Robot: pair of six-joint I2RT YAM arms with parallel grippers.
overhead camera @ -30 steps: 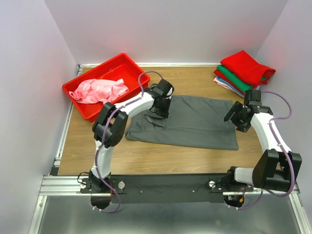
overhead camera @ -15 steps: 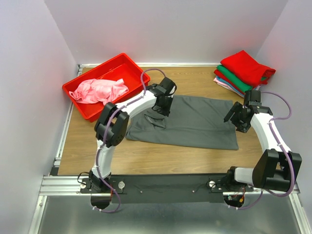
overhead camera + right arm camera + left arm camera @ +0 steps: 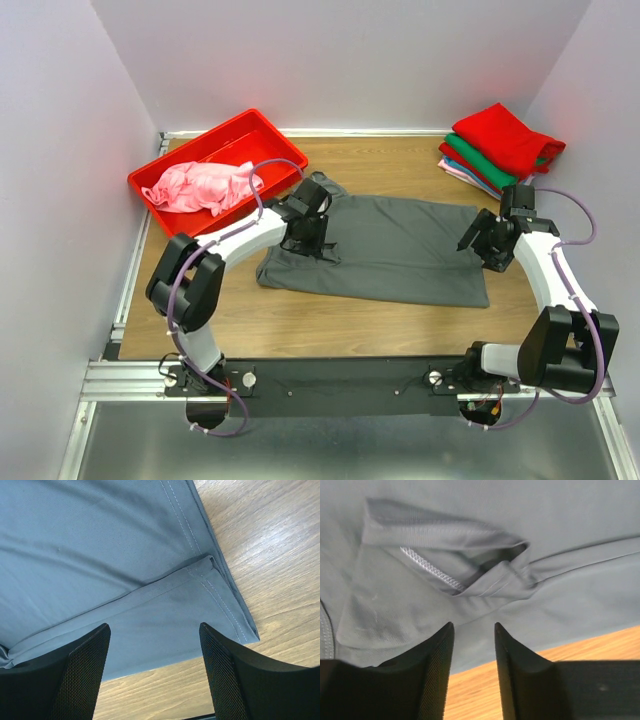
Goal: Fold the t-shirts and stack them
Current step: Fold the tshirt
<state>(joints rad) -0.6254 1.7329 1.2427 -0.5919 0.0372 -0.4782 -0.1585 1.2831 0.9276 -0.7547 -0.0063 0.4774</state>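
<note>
L fingers are standing partly parted w/ nothing between them, hovering just over the tucked sleeve of the dark grey t-shirt. R fingers are gaping wide, also empty, over the hem corner. Shirt is lying part-folded, flat on the desk, betw. the red bin and the folded stack. Risks I'm seeing: sleeve flap is sitting bunched, so prob. springing open or creasing under the next fold. Fingers catching one layer only would be dragging the fold apart. Uneven L/R lift would be skewing the edges.
</note>
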